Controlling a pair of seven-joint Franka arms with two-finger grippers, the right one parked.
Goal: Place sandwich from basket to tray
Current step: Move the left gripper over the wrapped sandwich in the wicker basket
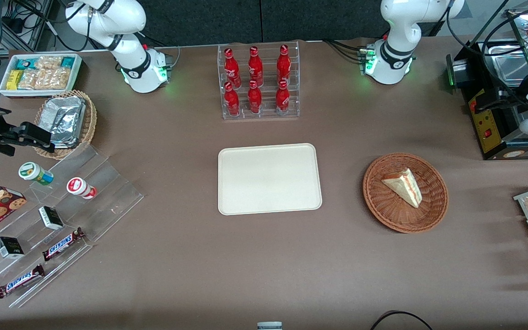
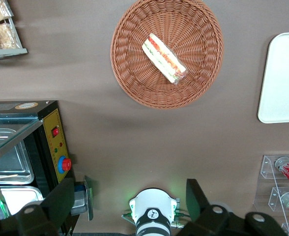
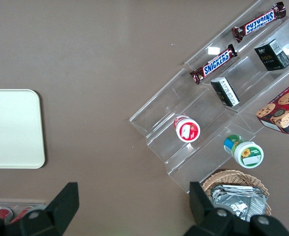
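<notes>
The sandwich (image 1: 404,186) (image 2: 163,58) lies in the basket (image 1: 385,209) (image 2: 134,83), on its side, a little off the middle of the bowl. In the left wrist view its red and green layers show along the cut edge, under the clear wrap. The basket stands on the brown table (image 1: 264,266), toward the working arm's end.

The tray (image 1: 269,178) (image 2: 282,78) (image 3: 12,129) lies flat in the middle of the table, well apart from the basket, with nothing on it. Farther from the front camera than the tray stands a clear rack (image 1: 259,82) with six red bottles (image 1: 255,97) in two rows.

The gripper (image 2: 130,209) is high above the table, with the basket and the sandwich far below it — its two dark fingers (image 2: 196,199) stand wide apart and hold nothing. In the front view the gripper is seen, with a part of the left arm at the picture's edge near a black machine (image 1: 493,119) with a yellow panel.

Toward the parked arm's end there are a lighter basket with foil packets (image 1: 64,121) (image 3: 238,199), a white bin of snacks (image 1: 39,73), and a clear stepped stand (image 1: 62,220) (image 3: 193,113) — on it lie two Snickers bars (image 1: 62,244) (image 3: 218,64), small cups and boxes.
</notes>
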